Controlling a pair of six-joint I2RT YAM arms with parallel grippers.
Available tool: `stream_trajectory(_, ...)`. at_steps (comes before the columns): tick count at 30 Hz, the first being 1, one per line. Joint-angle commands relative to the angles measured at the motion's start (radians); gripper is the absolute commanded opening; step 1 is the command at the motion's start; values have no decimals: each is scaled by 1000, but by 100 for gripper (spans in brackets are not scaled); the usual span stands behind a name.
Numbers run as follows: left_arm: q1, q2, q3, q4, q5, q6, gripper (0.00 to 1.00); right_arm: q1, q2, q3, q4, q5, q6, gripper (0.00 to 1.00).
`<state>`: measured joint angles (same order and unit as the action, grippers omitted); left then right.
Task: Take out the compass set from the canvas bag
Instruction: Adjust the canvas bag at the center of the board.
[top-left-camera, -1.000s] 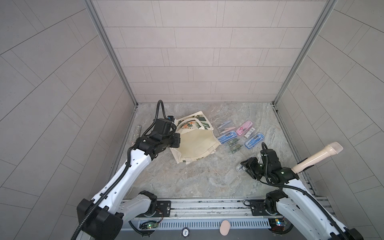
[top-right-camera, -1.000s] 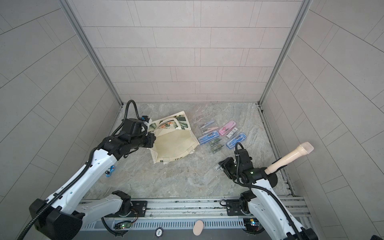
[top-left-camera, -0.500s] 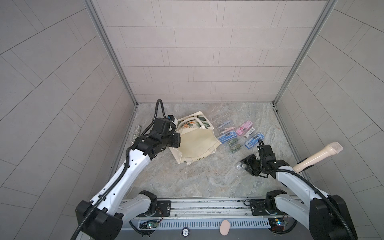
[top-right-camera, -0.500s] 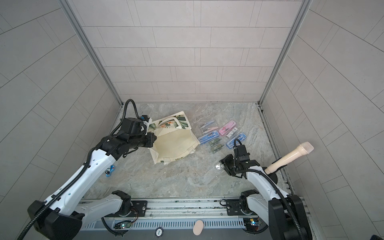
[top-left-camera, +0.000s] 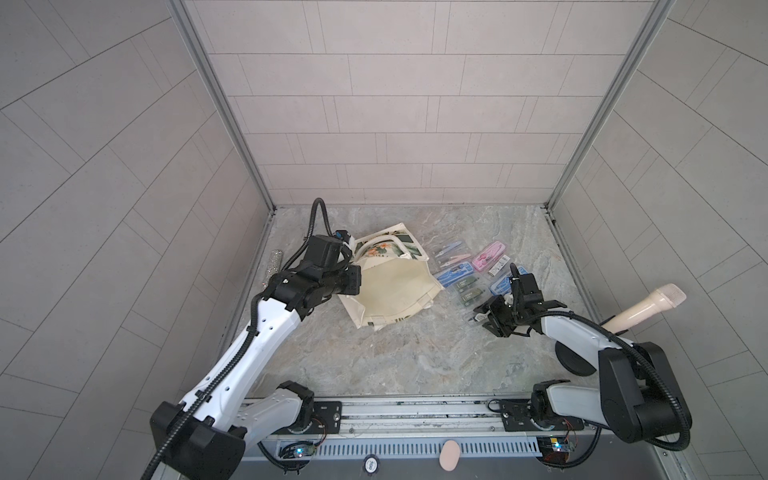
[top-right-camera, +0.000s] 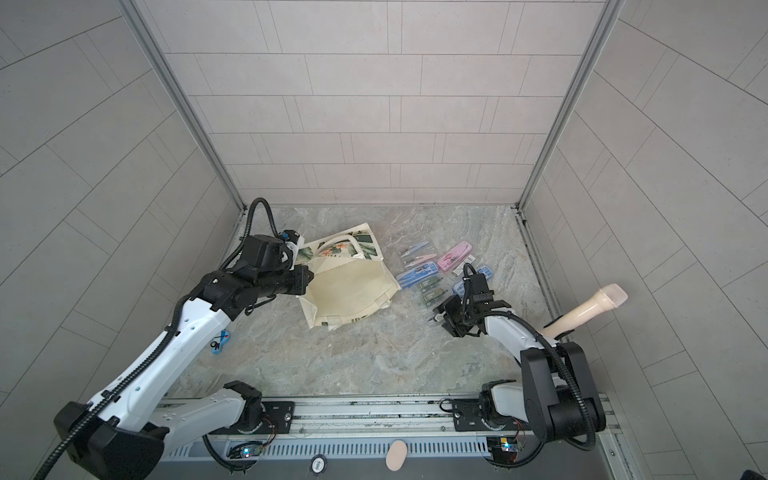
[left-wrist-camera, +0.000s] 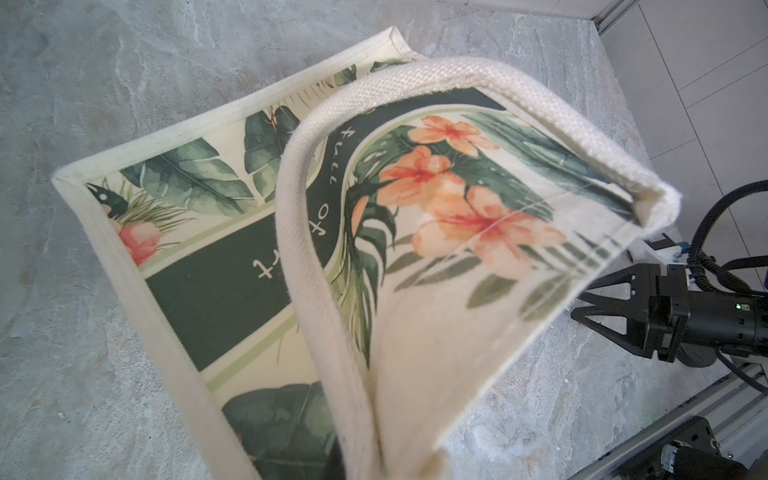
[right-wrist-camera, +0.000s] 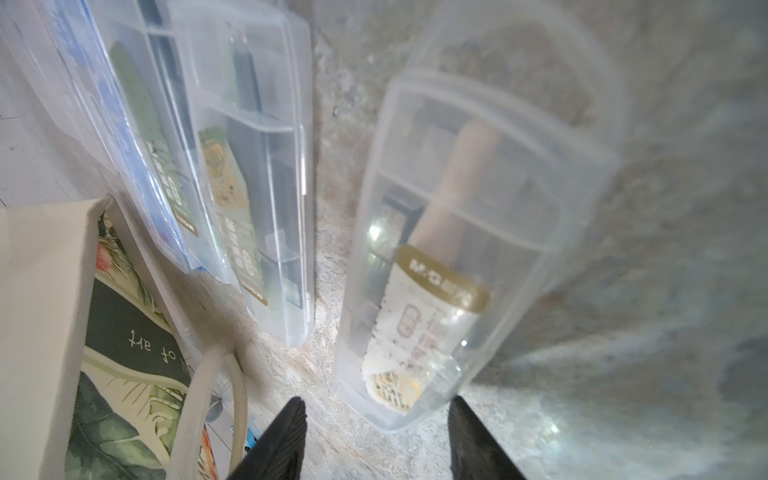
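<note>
The canvas bag lies on the marble table with its mouth open toward the right. My left gripper is shut on its raised rim, and in the left wrist view the leaf-printed fabric hides the jaws. A clear compass set case lies flat on the table. Its near end sits between the fingertips of my open right gripper, with a gap showing beside one finger.
Several other cases lie in a cluster right of the bag: a blue one, a pink one, green-labelled ones. A beige microphone sticks up at the right wall. A glittery cylinder lies by the left wall.
My right gripper has crept back toward the row of cases and its jaws have widened. The left gripper and the bag have not moved.
</note>
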<state>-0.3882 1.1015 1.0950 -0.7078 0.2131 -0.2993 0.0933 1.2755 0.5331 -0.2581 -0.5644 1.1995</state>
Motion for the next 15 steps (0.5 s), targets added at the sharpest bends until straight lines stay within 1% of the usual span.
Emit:
stream_trajectory(1,6,-25,44,31,-1,-2,0,-11,-13,12,-16,6,-14,60)
stream_trajectory(6,7,-28,48,24,-3,1,0,-25,-39,13,-50,1,-47,69)
stream_trajectory(8,8,-28,53,23,-2,0,0,-30,-69,24,-98,7,-92,72)
stream_trajectory(10,6,-29,61,20,2,0,0,-31,-113,57,-181,47,-165,72)
stream_trajectory(12,7,-35,72,23,4,-3,0,-30,-154,80,-279,115,-233,72)
stream_trajectory(13,10,-38,80,24,6,-3,0,-31,-166,112,-309,145,-260,73)
stream_trajectory(15,21,-34,100,28,25,-13,0,-33,-169,109,-322,175,-282,73)
